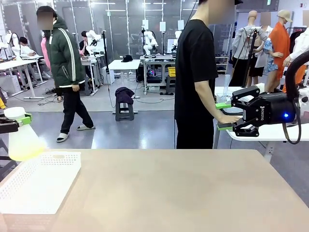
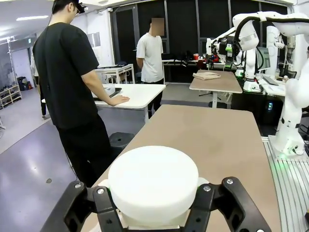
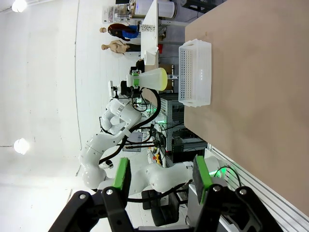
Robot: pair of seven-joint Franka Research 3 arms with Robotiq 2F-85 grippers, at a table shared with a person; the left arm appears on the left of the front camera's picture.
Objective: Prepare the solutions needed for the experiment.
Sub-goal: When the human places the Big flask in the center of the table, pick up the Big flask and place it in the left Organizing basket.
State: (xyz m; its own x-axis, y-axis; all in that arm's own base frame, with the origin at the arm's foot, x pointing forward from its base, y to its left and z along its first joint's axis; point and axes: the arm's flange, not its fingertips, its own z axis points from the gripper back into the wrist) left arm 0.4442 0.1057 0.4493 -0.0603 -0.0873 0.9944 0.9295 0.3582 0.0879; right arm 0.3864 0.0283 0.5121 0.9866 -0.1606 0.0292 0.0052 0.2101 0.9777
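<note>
Pale yellow liquid [image 1: 21,147] sits as a shallow layer in the wide base of a translucent conical flask [image 1: 21,137], at the far left edge of the front view, held clear of the table and just above the left end of a white perforated basket [image 1: 43,186]. The left gripper [image 1: 17,120] is clamped around the flask's neck just under its white cap [image 1: 13,112]; in the left wrist view that cap [image 2: 153,181] fills the lower middle of the frame, with the black fingers [image 2: 212,203] pressed in on either side.

Over at the right of the front view, the right gripper [image 1: 224,116] hangs in the air above the table's far right corner, its green pads [image 1: 223,105] spread apart with nothing between them. In the right wrist view the pads [image 3: 121,176] stand wide and the flask [image 3: 152,79] shows small in the upper middle, beside the basket [image 3: 195,72].

Judging by its look, the flask is light with so little in it, but stiff, smooth and probably breakable, so a knock against the basket rim is a risk. The neck is the sensible hold: narrow enough for the pads, with the cap's lip above to stop slipping. Tilting would send the liquid sloshing, so it is best kept upright. A person in black [image 1: 195,72] stands across the table, hand on another table behind.
</note>
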